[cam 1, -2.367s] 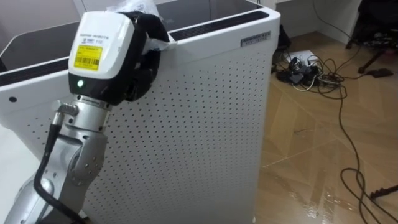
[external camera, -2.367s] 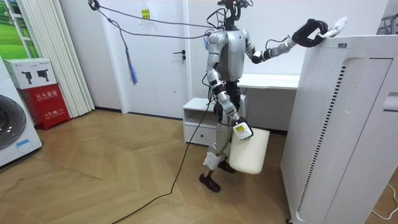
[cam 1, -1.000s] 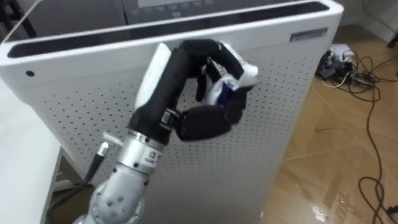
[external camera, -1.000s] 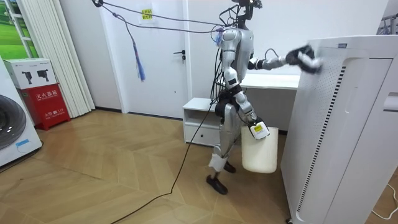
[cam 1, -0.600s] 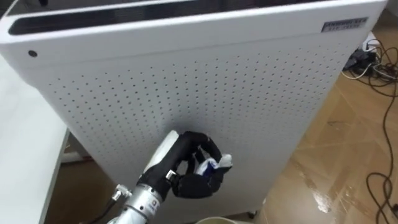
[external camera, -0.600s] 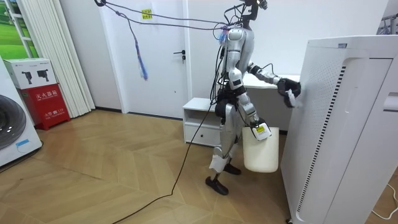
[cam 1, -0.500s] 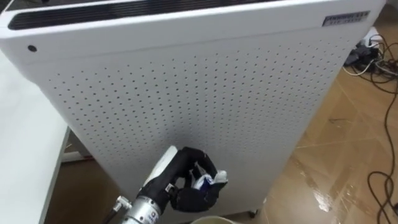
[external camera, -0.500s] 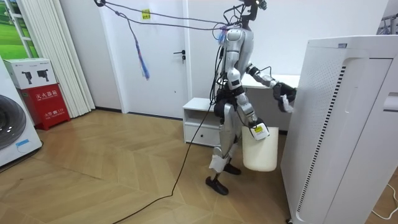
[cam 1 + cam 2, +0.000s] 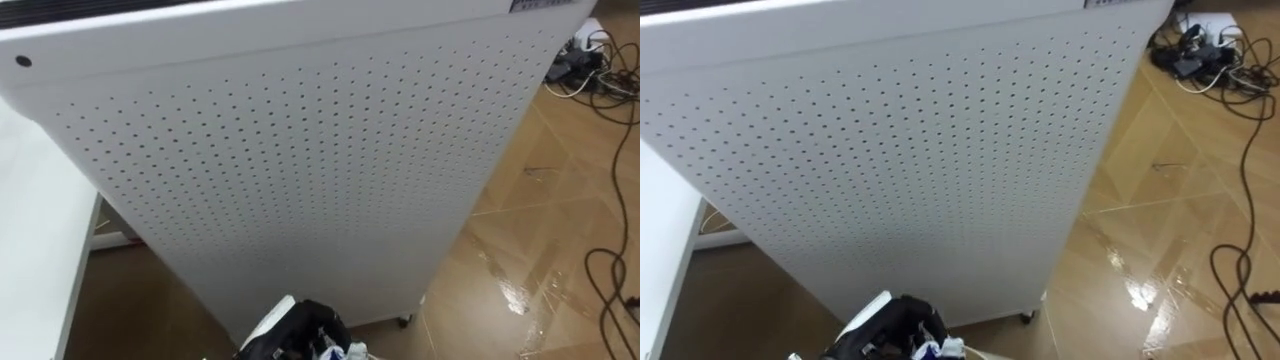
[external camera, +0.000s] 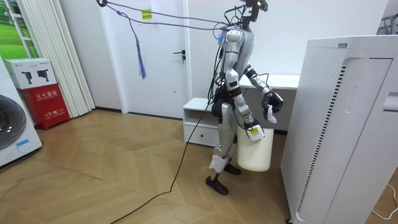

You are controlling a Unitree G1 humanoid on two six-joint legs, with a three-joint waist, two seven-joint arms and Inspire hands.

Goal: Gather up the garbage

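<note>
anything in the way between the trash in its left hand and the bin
Nothing visible. The left hand, shut on the garbage, hangs above the white bin, with only air between them in the room view. The perforated white cabinet stands beside that path, not across it.

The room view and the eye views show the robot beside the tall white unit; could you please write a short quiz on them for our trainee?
1. True or false: the left hand is open and holds nothing.
2. In the room view, where is the white bin? A) on top of the tall perforated unit; B) at the right hand, beside the robot's legs; C) next to the washing machine.
3. Fill in: the scrap in the left hand is white and ____.
Key: 1 false, its fingers curl round the scrap. 2 B. 3 blue.
</note>
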